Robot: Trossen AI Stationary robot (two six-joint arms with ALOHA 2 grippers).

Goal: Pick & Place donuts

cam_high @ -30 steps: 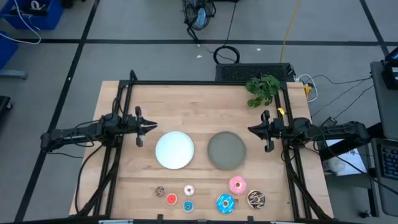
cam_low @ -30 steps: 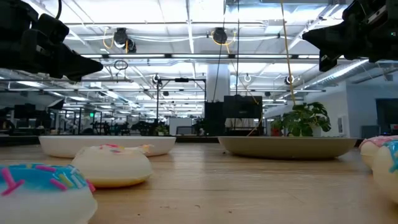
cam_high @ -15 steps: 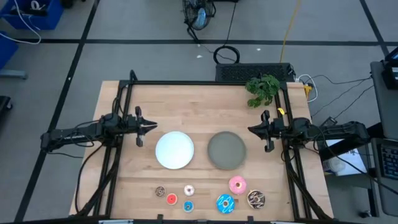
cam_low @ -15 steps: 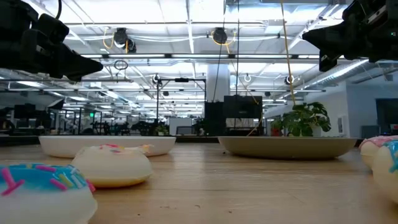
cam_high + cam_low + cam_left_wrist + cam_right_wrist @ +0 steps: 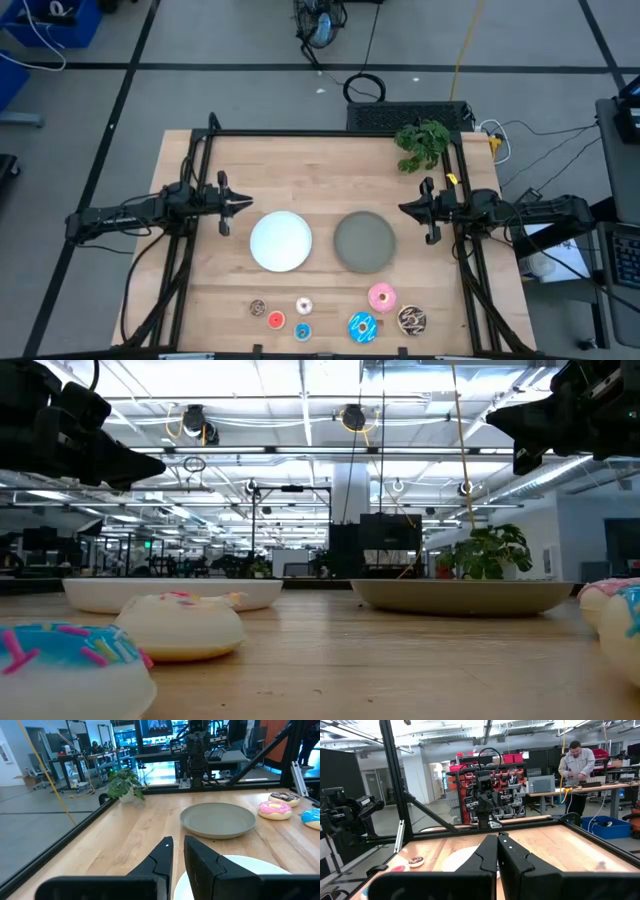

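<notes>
Seven donuts lie flat near the table's near edge in the high view: small brown (image 5: 257,307), white (image 5: 304,306), red (image 5: 276,320) and blue (image 5: 303,331); larger pink (image 5: 381,296), blue sprinkled (image 5: 361,326) and chocolate sprinkled (image 5: 411,319). My left gripper (image 5: 246,203) hovers left of the white plate (image 5: 280,241), fingers together with only a thin slit (image 5: 178,845). My right gripper (image 5: 403,208) hovers right of the grey plate (image 5: 364,241), shut (image 5: 497,839). Both are well above the table and far from the donuts.
A small potted plant (image 5: 422,145) stands at the far right corner. A black frame (image 5: 300,134) runs along the far edge and both sides. Bare wood lies between the plates and the far edge. A person (image 5: 577,762) works at a bench beyond the table.
</notes>
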